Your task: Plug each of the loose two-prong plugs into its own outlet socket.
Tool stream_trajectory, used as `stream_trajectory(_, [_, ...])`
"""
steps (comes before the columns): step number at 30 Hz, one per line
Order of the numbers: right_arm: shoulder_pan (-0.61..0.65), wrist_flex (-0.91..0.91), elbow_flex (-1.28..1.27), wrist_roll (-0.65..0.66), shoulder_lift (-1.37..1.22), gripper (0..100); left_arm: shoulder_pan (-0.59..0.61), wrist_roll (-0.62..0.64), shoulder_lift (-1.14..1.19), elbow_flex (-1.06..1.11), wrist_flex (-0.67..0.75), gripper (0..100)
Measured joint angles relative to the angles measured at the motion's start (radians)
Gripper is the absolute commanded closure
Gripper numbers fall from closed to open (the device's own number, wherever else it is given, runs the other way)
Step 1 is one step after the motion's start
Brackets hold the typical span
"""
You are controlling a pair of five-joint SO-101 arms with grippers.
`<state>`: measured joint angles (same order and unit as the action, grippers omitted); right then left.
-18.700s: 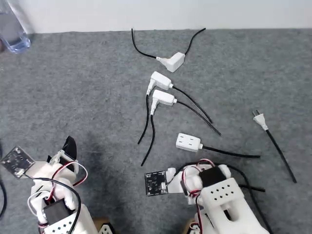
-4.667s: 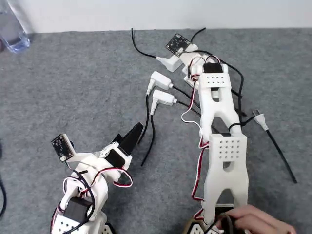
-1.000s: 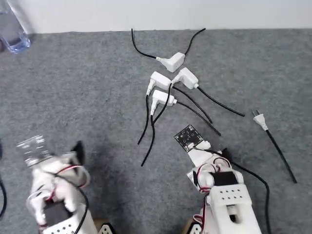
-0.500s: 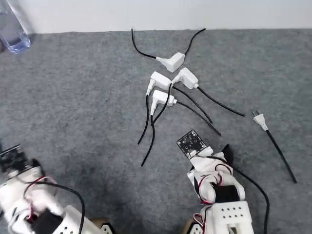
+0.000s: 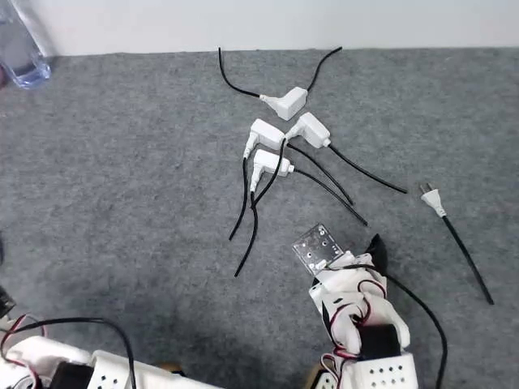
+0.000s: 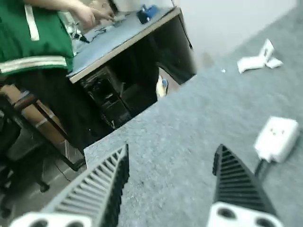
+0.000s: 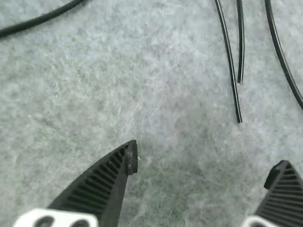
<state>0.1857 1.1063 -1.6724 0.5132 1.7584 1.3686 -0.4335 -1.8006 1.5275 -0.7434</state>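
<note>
A white two-prong plug on a black cord [image 5: 431,197] lies alone at the right of the grey carpeted worktop [image 5: 122,162], well apart from the cluster of white outlet sockets [image 5: 309,129]. The left end effector [image 6: 172,150] and right end effector [image 7: 207,155] gape wide, holding nothing. The left arm has risen higher since half a second ago.

A grey, felt-like cover [image 5: 122,162] lies over the whole table. A white wall [image 5: 268,24] stands directly behind its far edge, and a clear bottle [image 5: 20,49] stands in the far corner. In the left wrist view, a desk [image 6: 118,38] with a blue-grey top stands beyond the table edge. The space under it is dark.
</note>
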Motion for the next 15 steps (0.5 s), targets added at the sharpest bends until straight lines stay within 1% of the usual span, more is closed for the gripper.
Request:
stream_trajectory(2, [-0.003,0.006,0.0,0.0,0.003,58.9,-0.018,-0.058,0.0,-0.009,-0.035,73])
stream_trajectory(4, [-0.005,0.008,0.0,0.0,0.008,58.9,-0.04,-0.089,0.0,-0.044,-0.101,73])
stream_trajectory(12, [-0.005,0.014,0.0,0.0,0.008,58.9,-0.16,-0.098,0.0,-0.316,-0.393,73])
stream_trajectory(15, [-0.005,0.014,0.0,0.0,0.008,58.9,-0.199,-0.098,0.06,-0.454,-0.516,73])
